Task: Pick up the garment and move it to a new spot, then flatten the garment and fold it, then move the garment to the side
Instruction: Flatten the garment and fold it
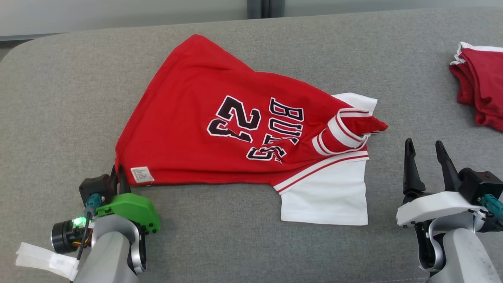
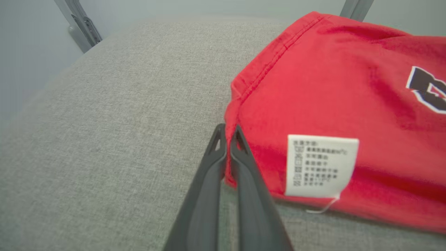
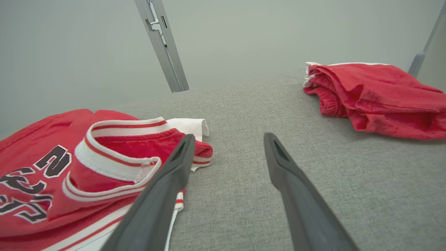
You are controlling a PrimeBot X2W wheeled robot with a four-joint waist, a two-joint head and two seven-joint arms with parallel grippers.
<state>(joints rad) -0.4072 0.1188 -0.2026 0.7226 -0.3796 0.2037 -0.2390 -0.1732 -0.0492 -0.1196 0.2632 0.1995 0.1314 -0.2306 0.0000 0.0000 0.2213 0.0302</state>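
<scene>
the red garment [image 1: 196, 118] lies rumpled mid-tabletop [image 1: 59, 98]. at its 7 o'clock corner, beside the care label [image 1: 141, 175], the left tool [image 1: 119, 175] is pinched tight on the hem, probably to lift or drag it. the right tool [image 1: 426, 157] sits at 4 o'clock, spread wide and holding nothing.

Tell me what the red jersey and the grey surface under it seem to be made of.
The red jersey looks like soft, matte knit cloth, perhaps cotton: it drapes, wrinkles and has stitched hems. The grey surface seems coarse woven upholstery fabric, matte, its flecked weave visible up close.
</scene>
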